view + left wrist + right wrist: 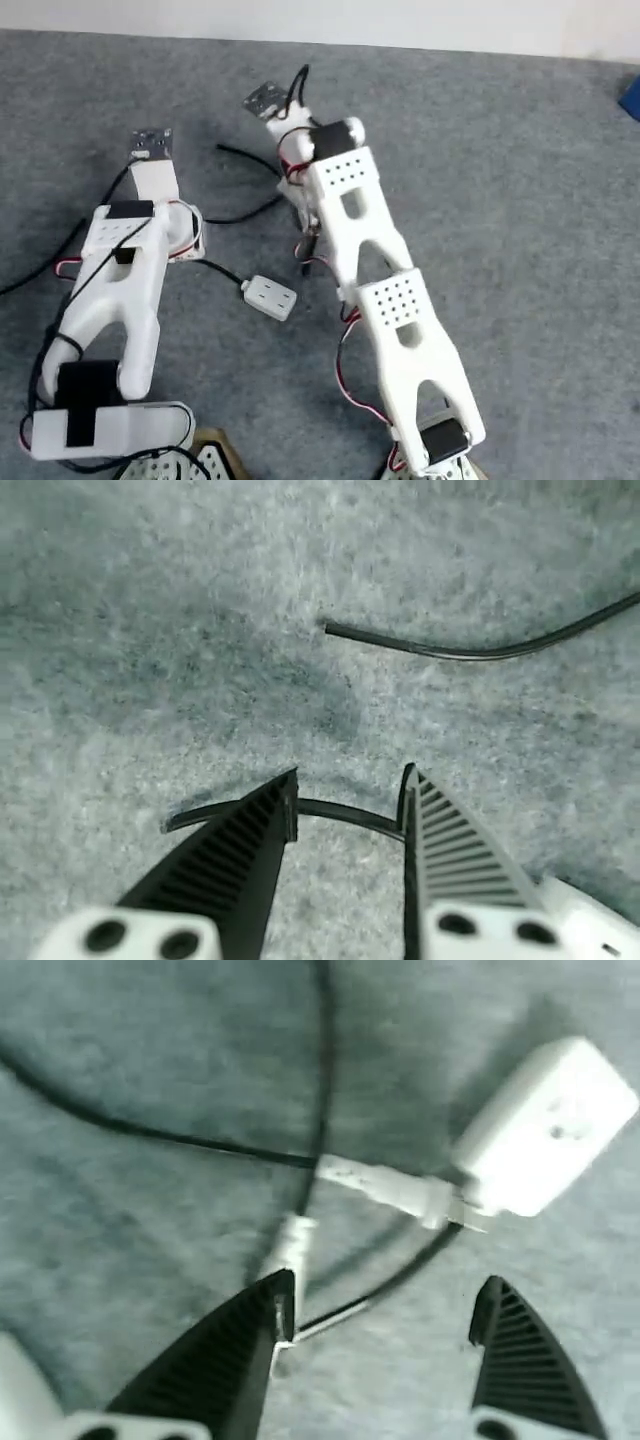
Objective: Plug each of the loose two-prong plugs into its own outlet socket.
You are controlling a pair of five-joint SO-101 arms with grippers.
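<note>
High view: white outlet block point(270, 296) lies flat on the grey table point(530, 200), sockets up, between one arm point(120, 280) and the other arm point(370, 230). Its black cord point(222, 270) trails off across the table.

Left wrist view: left tool point(350, 780) open, low over the table, straddling a thin black cable point(340, 811). Second black cable point(470, 652) farther off.

Right wrist view: right tool point(388, 1285) open, gripping nothing. Outlet block point(545, 1130) lies beyond it, with a white cord sleeve point(385, 1185) at its end. Small white piece point(292, 1240) close by the tool, too blurred to tell if it's a plug.
</note>
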